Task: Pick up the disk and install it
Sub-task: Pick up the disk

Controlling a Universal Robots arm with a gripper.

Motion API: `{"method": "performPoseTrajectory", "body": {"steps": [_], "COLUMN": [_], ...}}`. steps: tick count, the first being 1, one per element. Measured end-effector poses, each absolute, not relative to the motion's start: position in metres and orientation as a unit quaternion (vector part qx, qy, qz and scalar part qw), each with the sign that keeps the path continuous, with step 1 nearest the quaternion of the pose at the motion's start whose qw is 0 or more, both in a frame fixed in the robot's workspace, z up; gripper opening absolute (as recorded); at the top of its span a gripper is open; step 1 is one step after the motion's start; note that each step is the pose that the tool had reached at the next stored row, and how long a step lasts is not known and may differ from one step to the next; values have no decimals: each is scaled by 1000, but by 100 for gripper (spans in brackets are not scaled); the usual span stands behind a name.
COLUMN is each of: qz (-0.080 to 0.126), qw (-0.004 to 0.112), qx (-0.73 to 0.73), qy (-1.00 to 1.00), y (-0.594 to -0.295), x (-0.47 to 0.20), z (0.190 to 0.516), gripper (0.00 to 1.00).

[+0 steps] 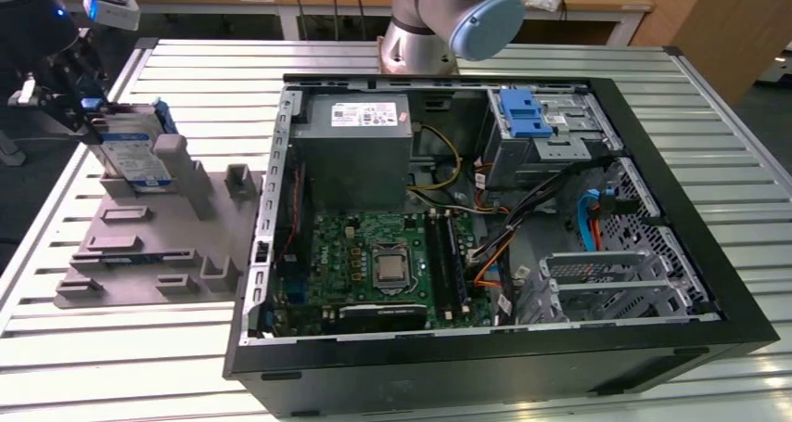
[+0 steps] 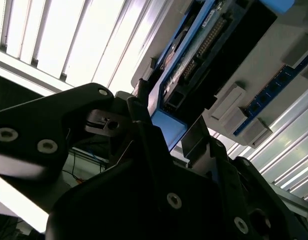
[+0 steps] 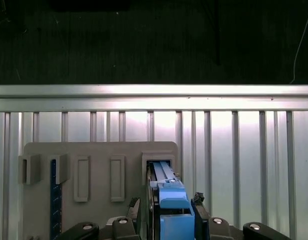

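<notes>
The disk [image 1: 130, 153] stands on edge in a slot of the grey holder block [image 1: 136, 255], at the exterior view's left beside the open computer case [image 1: 495, 357]. Its white-and-blue label faces the camera. My gripper [image 1: 84, 102] is at the disk's upper end. In the first wrist view the fingers [image 3: 199, 212] flank the blue side rail of the disk [image 3: 166, 180] and appear to touch it, with the gripper [image 3: 171, 216] part open. The second wrist view shows the disk [image 2: 193, 55] from above, its connector edge exposed, and the gripper [image 2: 166, 120] at its blue end.
Inside the case sit a grey power supply box [image 1: 359, 153], a green mainboard [image 1: 384, 264], a drive bay with a blue latch [image 1: 532, 116] and a metal cage [image 1: 600, 283] amid cables. The arm's base [image 1: 427, 23] stands behind the case. The holder block [image 3: 99, 150] rests on a slatted metal table [image 1: 124, 366].
</notes>
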State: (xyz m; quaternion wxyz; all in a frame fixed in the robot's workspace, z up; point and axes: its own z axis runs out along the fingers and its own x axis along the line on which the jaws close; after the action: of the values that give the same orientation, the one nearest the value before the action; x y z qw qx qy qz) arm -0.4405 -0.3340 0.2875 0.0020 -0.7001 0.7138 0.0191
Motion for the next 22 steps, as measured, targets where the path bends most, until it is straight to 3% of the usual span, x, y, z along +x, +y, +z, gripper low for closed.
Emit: {"method": "performPoseTrajectory", "body": {"steps": [3, 4, 7, 8, 22], "qz": [19, 19, 19, 18, 9], "qw": [2, 2, 2, 2, -8], "qx": [-700, -700, -700, -700, -700], "qy": [714, 714, 714, 714, 714], "y": [-334, -334, -334, -334, -333], "x": [-440, -440, -440, -440, -440], "z": [288, 288, 289, 289, 289], "gripper": [50, 44, 42, 36, 36]}}
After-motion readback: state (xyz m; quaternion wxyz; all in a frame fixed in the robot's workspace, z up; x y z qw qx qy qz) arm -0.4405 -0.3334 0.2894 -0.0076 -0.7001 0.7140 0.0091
